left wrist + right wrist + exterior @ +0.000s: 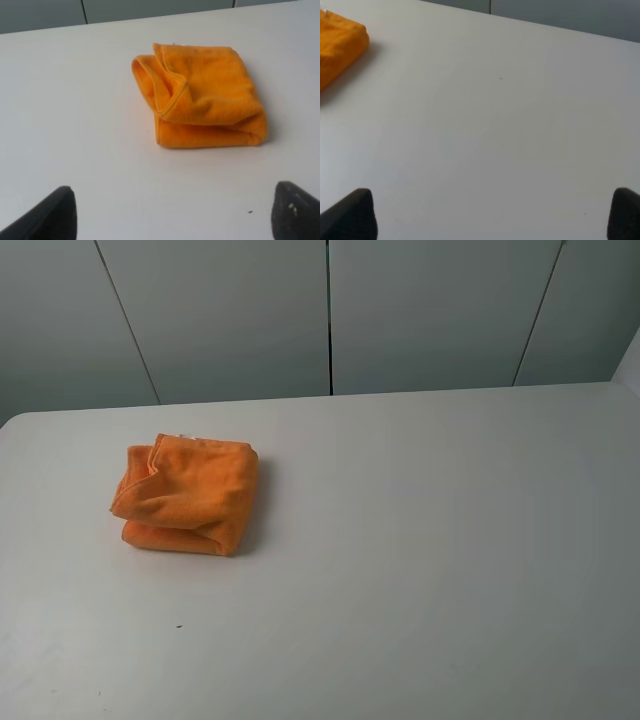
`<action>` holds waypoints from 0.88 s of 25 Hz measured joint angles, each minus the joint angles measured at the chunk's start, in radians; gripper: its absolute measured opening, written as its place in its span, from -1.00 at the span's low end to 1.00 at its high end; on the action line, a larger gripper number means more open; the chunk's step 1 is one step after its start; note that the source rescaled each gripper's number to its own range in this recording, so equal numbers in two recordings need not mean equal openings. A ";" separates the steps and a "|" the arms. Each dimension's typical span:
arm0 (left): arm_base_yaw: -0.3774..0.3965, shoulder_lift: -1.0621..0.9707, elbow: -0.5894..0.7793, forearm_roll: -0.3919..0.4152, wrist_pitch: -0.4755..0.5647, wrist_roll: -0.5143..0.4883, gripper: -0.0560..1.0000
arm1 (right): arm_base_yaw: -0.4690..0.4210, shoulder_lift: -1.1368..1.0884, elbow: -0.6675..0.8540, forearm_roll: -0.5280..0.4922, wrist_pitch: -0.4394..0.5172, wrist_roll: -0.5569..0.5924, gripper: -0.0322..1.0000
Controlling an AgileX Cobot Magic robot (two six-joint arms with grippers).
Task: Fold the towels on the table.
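The orange towel (187, 494) lies folded into a small thick bundle on the left half of the white table (420, 540). A bit of white label shows at its far edge. It also shows in the left wrist view (200, 97) and at the edge of the right wrist view (337, 45). My left gripper (172, 215) is open and empty, held back from the towel with its fingertips (50, 215) wide apart. My right gripper (490, 215) is open and empty over bare table, well to the right of the towel. Neither gripper shows in the exterior high view.
Grey wall panels (330, 310) stand behind the table's far edge. A tiny dark speck (179, 626) lies on the table in front of the towel.
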 joint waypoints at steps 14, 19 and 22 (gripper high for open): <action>0.113 0.000 0.000 0.000 0.000 0.002 0.99 | -0.250 -0.058 0.000 0.011 0.000 0.000 1.00; 0.185 0.000 0.000 0.000 0.000 0.002 0.99 | -0.424 -0.058 0.000 0.083 0.000 0.002 1.00; 0.188 0.000 0.000 0.000 0.000 0.002 0.99 | -0.430 -0.058 0.000 0.083 0.000 0.000 1.00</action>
